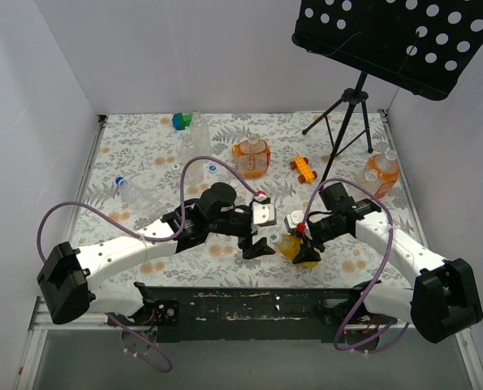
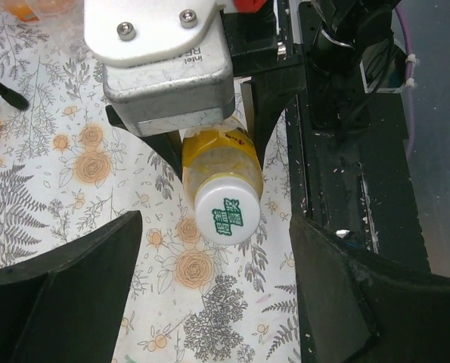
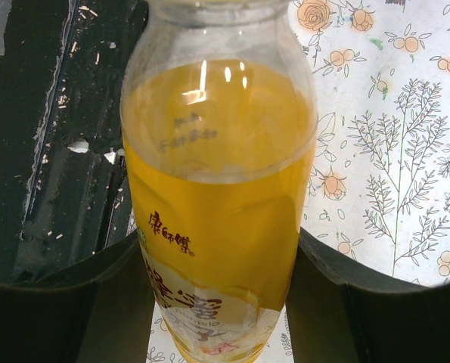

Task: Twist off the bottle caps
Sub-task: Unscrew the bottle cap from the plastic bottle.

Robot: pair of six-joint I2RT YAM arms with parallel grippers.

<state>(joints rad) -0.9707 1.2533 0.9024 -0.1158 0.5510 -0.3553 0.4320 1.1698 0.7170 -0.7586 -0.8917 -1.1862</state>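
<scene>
- Top external view: both claws meet low at centre, over the near edge of the bench [image 1: 249, 126]. The yellow bottle [image 1: 304, 253] is partly hidden beneath the right one.
- Left wrist view: the left claw [image 2: 213, 265] stands wide, with a finger on either side of the white cap [image 2: 227, 215], neither touching it. A grey housing [image 2: 164, 68] covers the bottle's body.
- Right wrist view: the right claw [image 3: 221, 302] clamps the bottle's body. Cap and base are cut off.
- Just right of the cap runs a black rail [image 2: 346, 189]; bare bench lies to the left.

Bottle of yellow drink [image 2: 218, 162], white green-printed cap [image 2: 227, 214] on, tilted, on near side of toy car [image 1: 303, 168]; squat orange bottle [image 1: 251, 156] left of it.
</scene>
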